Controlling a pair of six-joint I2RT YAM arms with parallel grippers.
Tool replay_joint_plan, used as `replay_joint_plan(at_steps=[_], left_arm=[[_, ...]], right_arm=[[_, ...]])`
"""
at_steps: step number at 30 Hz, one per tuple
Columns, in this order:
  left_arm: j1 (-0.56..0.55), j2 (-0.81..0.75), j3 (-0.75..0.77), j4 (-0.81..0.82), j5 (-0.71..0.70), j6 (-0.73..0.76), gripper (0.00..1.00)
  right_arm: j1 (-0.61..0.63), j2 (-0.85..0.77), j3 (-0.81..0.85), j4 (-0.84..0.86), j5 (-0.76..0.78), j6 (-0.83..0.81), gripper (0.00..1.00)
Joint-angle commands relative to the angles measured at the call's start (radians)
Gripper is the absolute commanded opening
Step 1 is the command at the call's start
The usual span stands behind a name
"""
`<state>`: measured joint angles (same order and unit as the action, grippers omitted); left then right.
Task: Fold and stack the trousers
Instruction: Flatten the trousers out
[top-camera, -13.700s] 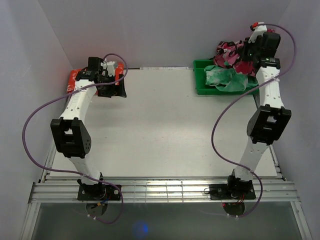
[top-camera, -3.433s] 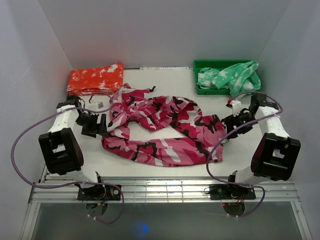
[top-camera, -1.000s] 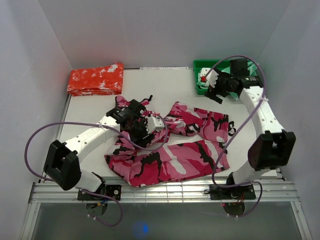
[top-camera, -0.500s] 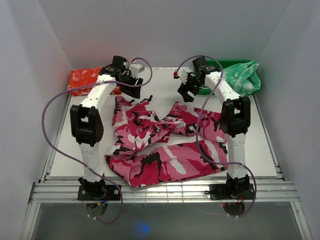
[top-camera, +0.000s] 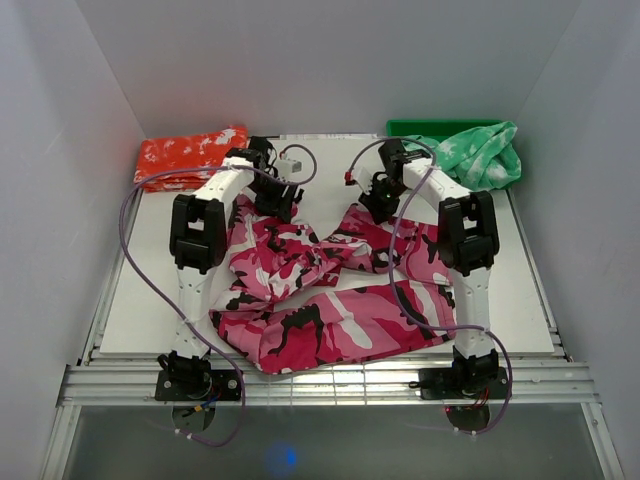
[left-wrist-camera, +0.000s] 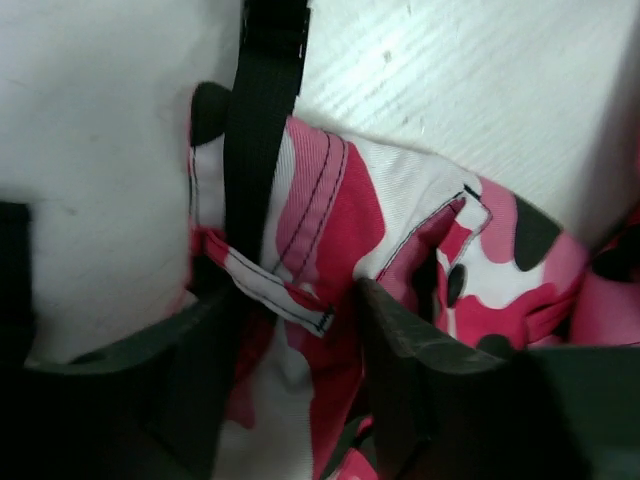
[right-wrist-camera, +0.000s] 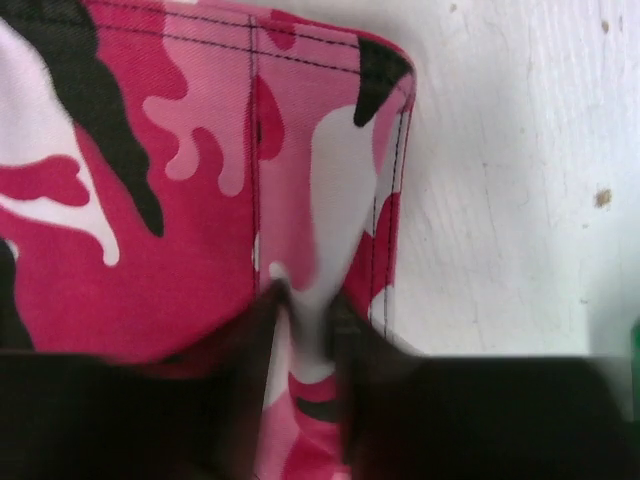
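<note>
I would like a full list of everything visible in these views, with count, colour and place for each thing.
trousers: one, pink-magenta camouflage, crumpled in the middle of the table
orange-red garment: one, white splotches, folded, far left corner
green garment: one, white splotches, piled on the bin
bin: one, green, far right corner
table: one, white
cables: two, purple, one along each arm
left arm: white and black
right arm: white and black
left end effector: black, open astride the trousers' edge
right end effector: black, pinching a trouser fold
</note>
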<state>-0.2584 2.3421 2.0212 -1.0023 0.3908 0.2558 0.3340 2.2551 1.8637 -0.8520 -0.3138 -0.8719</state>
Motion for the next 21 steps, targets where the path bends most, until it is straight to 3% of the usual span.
replay_joint_plan(at_steps=[1,2,3,4,7,12,14,17,20,21], left_arm=[[-0.013,-0.067,-0.087,0.007,0.031,-0.001,0.57],[-0.013,-0.084,-0.105,0.017,0.019,-0.015,0.48],[-0.01,-0.093,-0.128,0.04,-0.004,-0.024,0.4],[0.002,-0.104,-0.133,0.051,-0.013,-0.035,0.25],[0.056,-0.136,-0.115,0.064,-0.056,-0.096,0.0],[0.197,-0.251,-0.154,0.102,-0.116,-0.18,0.0],[0.305,-0.314,-0.212,0.108,-0.112,-0.2,0.0],[0.439,-0.392,-0.3,0.113,-0.086,-0.239,0.0],[0.551,-0.458,-0.415,0.14,-0.057,-0.245,0.0],[0.567,-0.466,-0.441,0.142,-0.056,-0.245,0.0]], right_arm=[[-0.003,-0.083,0.07,-0.067,-0.051,0.013,0.15],[-0.003,-0.103,0.084,-0.073,-0.051,0.014,0.08],[-0.007,-0.117,0.097,-0.076,-0.051,0.017,0.08],[-0.01,-0.132,0.113,-0.082,-0.062,0.019,0.08],[-0.033,-0.216,0.123,-0.093,-0.082,0.016,0.08],[-0.094,-0.426,0.055,-0.088,-0.11,-0.056,0.08],[-0.115,-0.5,-0.001,-0.081,-0.117,-0.111,0.08],[-0.144,-0.719,-0.19,-0.064,-0.119,-0.261,0.08],[-0.167,-0.944,-0.501,-0.036,-0.108,-0.462,0.08],[-0.167,-1.009,-0.697,-0.01,-0.091,-0.526,0.08]])
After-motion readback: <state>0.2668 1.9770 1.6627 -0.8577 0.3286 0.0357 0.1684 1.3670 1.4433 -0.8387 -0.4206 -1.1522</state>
